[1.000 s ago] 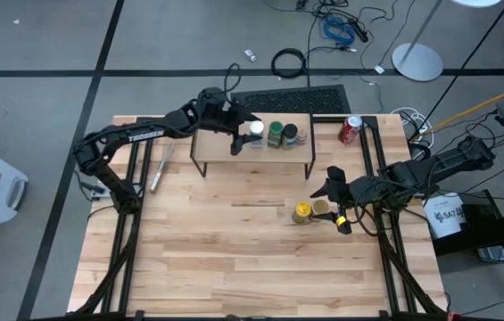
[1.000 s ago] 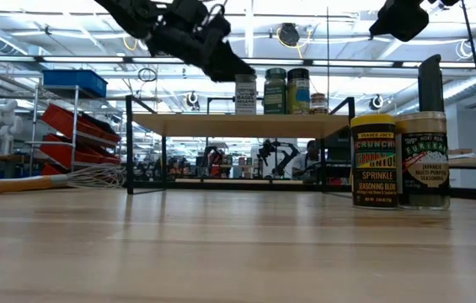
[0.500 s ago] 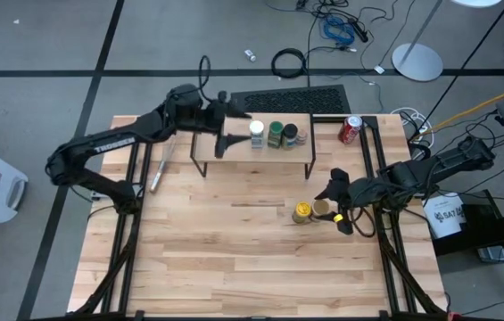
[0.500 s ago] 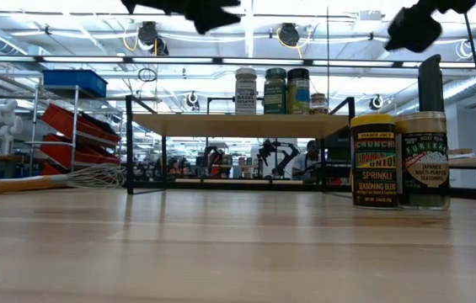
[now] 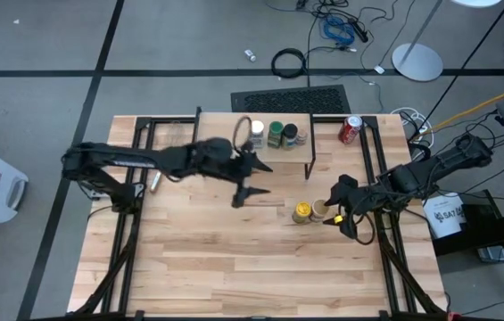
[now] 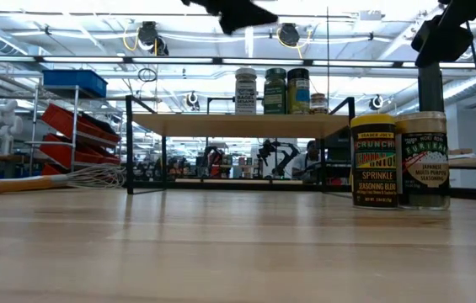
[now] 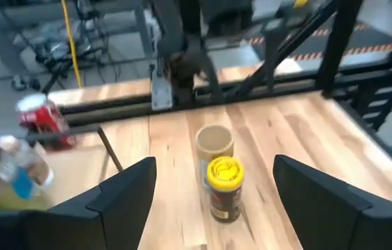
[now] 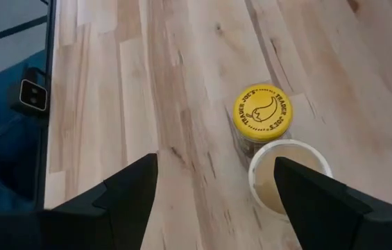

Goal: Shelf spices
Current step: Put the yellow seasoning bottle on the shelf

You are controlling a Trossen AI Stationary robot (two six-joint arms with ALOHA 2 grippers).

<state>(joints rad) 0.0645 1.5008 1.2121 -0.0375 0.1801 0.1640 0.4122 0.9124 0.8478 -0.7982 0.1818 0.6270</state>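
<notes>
Two spice jars down on the table right of its middle, touching side by side: yellow-lidded jar (image 5: 301, 211) and tan-lidded jar (image 5: 321, 209). Same pair up close in the low view, yellow label next to a dark label.

Right gripper (image 5: 342, 204) hanging just beside the tan-lidded jar on the right-edge side, fingers spread wide, nothing between them. Looking straight down at both lids in the right wrist view, jars ahead of the fingertips and not yet between them.

Left gripper (image 5: 250, 175) out over the middle of the table, in front of the shelf (image 6: 238, 124), fingers spread too and empty. Pointed toward the two loose jars in the left wrist view.

Shelf at the back edge of the table, four jars lined up on its right half: white-lidded jar (image 5: 257, 132), green-lidded jar (image 5: 275, 133), dark-lidded jar (image 5: 290, 134), plus a smaller jar (image 6: 318, 103) at the row's right end in the low view.

Red soda can (image 5: 350, 129) by the back right corner. Wire whisk (image 6: 56, 178) lying on the table near the left edge.
</notes>
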